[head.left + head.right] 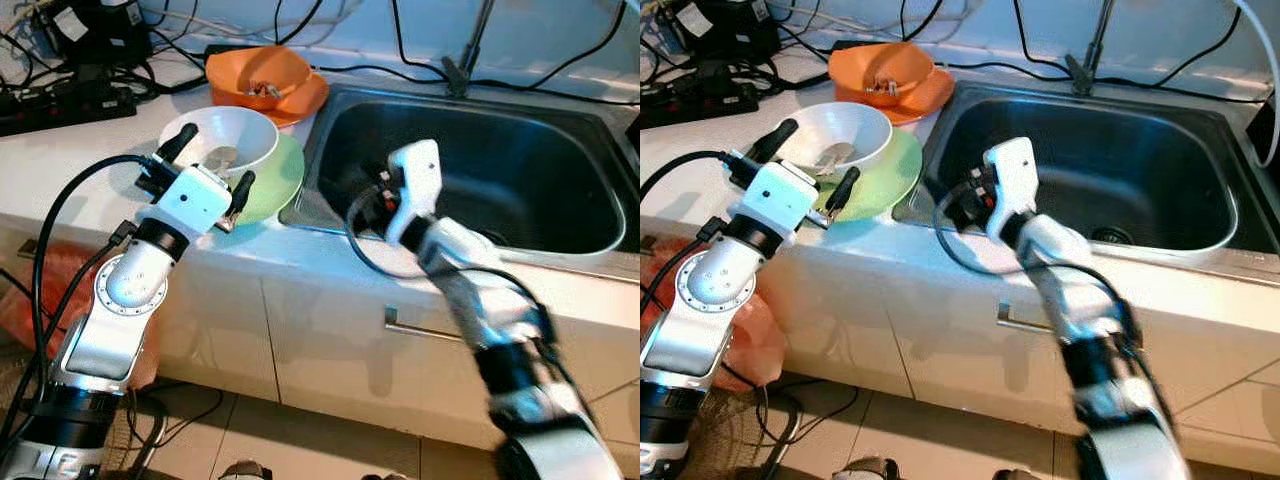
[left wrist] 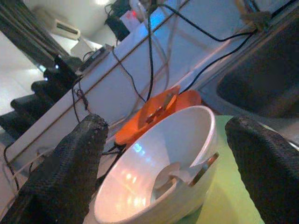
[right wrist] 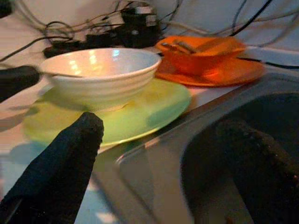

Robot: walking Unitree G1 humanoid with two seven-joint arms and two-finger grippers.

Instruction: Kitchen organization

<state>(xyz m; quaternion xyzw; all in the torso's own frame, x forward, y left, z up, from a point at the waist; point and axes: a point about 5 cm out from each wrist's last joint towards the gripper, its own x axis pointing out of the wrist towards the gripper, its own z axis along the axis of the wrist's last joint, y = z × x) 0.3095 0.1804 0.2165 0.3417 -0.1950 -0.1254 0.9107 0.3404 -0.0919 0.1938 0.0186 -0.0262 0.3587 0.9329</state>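
A white bowl (image 1: 225, 140) with a spoon (image 2: 180, 175) in it stands on a light green plate (image 1: 278, 180) on the counter, left of the sink (image 1: 480, 170). Behind them an orange bowl (image 1: 262, 75) holding utensils rests on an orange plate (image 1: 305, 100). My left gripper (image 1: 213, 160) is open at the white bowl's near rim, with one finger (image 2: 70, 163) on each side of the bowl and not touching it. My right gripper (image 3: 159, 163) is open and empty, low over the sink's left edge, pointing at the green plate.
Black cables and a power strip (image 1: 60, 100) crowd the back left of the counter. The faucet base (image 1: 455, 70) stands behind the sink. A drawer handle (image 1: 420, 328) is on the cabinet front, and an orange bag (image 1: 20, 300) lies on the floor at the left.
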